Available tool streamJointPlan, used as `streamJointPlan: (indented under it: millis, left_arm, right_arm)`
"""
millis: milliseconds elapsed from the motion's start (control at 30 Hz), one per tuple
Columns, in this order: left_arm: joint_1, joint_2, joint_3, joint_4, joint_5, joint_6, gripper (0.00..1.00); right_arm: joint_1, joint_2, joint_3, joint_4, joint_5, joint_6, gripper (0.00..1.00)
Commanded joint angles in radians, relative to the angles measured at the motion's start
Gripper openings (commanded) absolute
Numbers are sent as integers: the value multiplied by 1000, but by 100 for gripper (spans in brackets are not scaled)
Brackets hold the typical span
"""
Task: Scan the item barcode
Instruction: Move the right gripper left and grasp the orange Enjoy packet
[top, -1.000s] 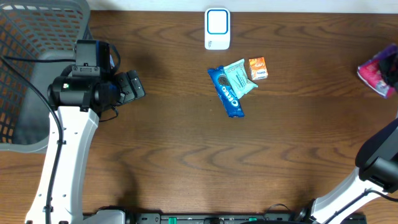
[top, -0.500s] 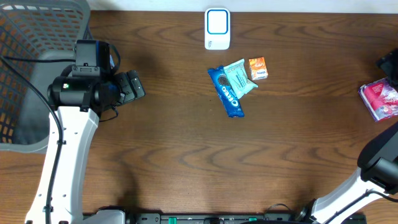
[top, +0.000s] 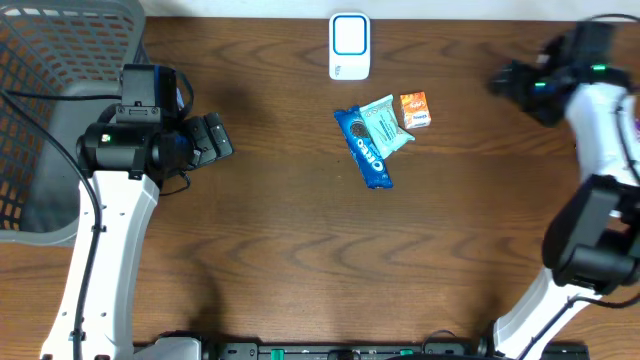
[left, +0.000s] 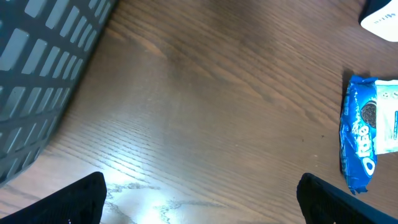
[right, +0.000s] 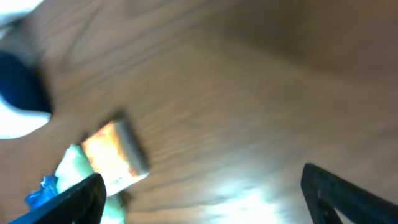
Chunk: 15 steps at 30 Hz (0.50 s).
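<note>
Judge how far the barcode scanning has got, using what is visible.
Done: a pink packet has been set down at the table's right edge. In hand: the right gripper, open and empty, hangs near the orange box; the left gripper sits open by the basket. Left: Oreo pack, teal packet and box lie by the scanner, ungripped.

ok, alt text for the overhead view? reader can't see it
Three snack items cluster mid-frame on a wooden table: a blue Oreo pack, a teal packet overlapping it and a small orange box, below a white scanner at the top edge. The left gripper is beside a grey basket at left; the right gripper, blurred, reaches in from upper right.
</note>
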Motion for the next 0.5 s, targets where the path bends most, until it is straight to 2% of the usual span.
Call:
streamJointPlan:
  millis: [0,67,100,300,467]
  left_arm:
    - [2,4,5,-2,-12,-2,98]
    - [2,4,5,-2,-12,-2,98]
    - [2,4,5,-2,-12,-2,98]
    - [2,4,5,-2,-12,-2,98]
    - [2,4,5,-2,-12,-2,98]
  right_arm:
    - [71,-14,-60,75,-38,-41,88]
    - [112,-14,-99,158,-38,-38,76]
    - [130,-14,-116,193,-36,-29,74]
    - [203,-11,-213,355,36,22,71]
    - [211,26,-257,434,34,27,61]
